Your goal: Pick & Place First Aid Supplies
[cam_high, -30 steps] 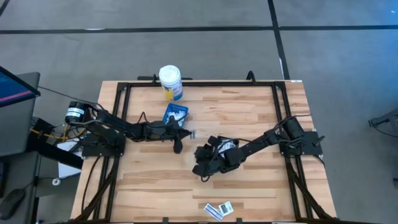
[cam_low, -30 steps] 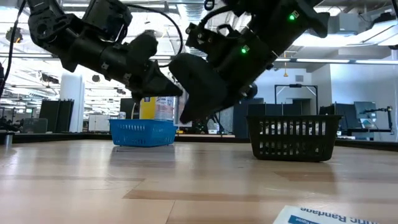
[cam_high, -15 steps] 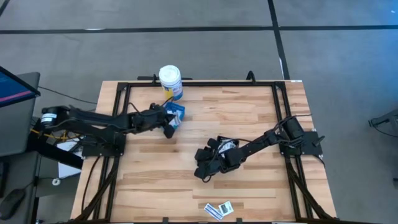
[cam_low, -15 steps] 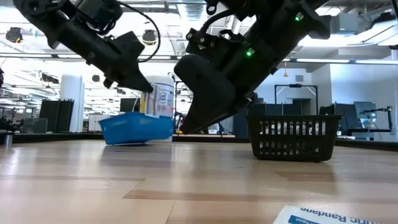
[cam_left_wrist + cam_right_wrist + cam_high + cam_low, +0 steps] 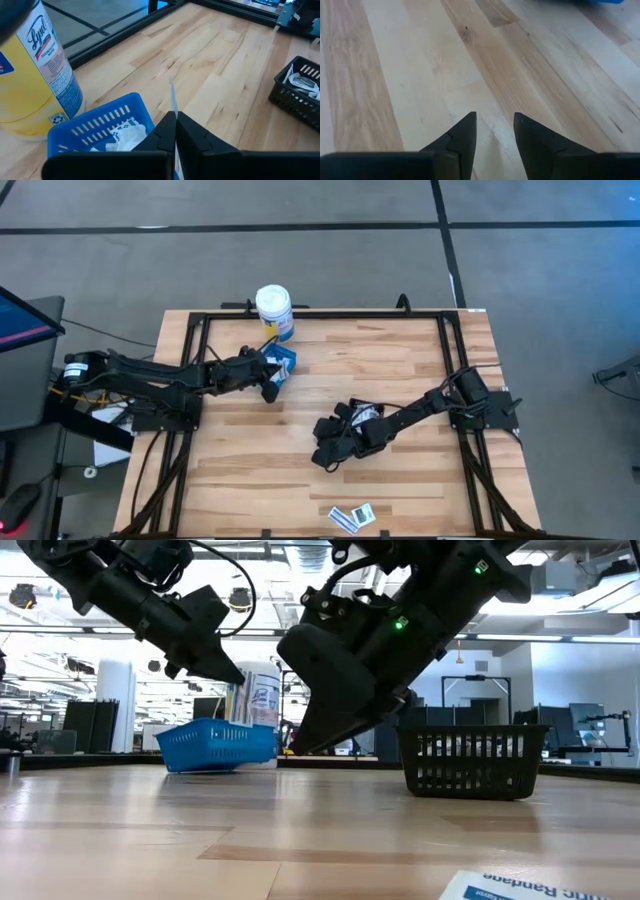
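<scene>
My left gripper point(image 5: 270, 385) is shut on a thin white packet point(image 5: 171, 95) and hangs just above the blue basket point(image 5: 100, 125), at the basket's left side. White packets point(image 5: 125, 135) lie inside that basket. My right gripper point(image 5: 322, 452) stands open over bare wood at the table's middle, with nothing between its fingers point(image 5: 462, 132). Two more packets point(image 5: 352, 517) lie flat at the table's near edge. My left gripper pinches the white packet by its near end point(image 5: 173, 111) between its two fingertips. The packet shows edge-on and sticks out past the fingertips, tilted upward, its lower part reaching down into the blue basket. The fingers slant slightly downward, coming from the table's left side.
A white bottle with a yellow label point(image 5: 274, 310) stands at the far edge, just behind the blue basket. A black basket point(image 5: 368, 414) holding white packets sits under my right arm. Black rails point(image 5: 320, 313) frame the table.
My left gripper has drawn back toward the table's left edge, risen and tipped more steeply downward, staying shut on the packet. It now hangs over the blue basket, which has shifted a little toward the left.
</scene>
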Controlling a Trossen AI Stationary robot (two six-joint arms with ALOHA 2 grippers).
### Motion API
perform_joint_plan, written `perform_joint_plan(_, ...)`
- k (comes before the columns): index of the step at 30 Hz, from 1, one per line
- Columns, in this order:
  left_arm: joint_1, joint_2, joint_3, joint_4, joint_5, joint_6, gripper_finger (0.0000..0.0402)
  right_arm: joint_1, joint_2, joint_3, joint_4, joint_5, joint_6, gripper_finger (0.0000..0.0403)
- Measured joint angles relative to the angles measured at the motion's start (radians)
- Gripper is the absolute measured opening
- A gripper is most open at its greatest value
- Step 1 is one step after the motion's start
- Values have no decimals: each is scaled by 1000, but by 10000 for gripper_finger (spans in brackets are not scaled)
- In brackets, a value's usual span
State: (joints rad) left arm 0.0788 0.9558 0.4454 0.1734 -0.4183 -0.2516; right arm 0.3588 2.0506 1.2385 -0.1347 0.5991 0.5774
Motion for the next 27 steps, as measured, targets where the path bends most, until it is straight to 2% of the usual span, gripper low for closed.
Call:
perform_joint_plan(6, -13, 0, 0, 18, 43, -78, 8, -1, 0, 0, -4, 2, -1, 124)
perform_joint_plan(11, -49, 0, 0, 37, 75, -63, 8, -10, 0, 0, -3, 3, -1, 124)
perform_joint_plan(14, -55, 0, 0, 36, 38, -39, 8, -10, 0, 0, -3, 3, -1, 124)
perform_joint_plan(19, -50, 0, 0, -23, -87, -35, 8, -10, 0, 0, -3, 3, -1, 124)
perform_joint_plan(27, -19, 1, 0, -102, -101, -43, 12, -10, 0, 0, -3, 3, -1, 124)
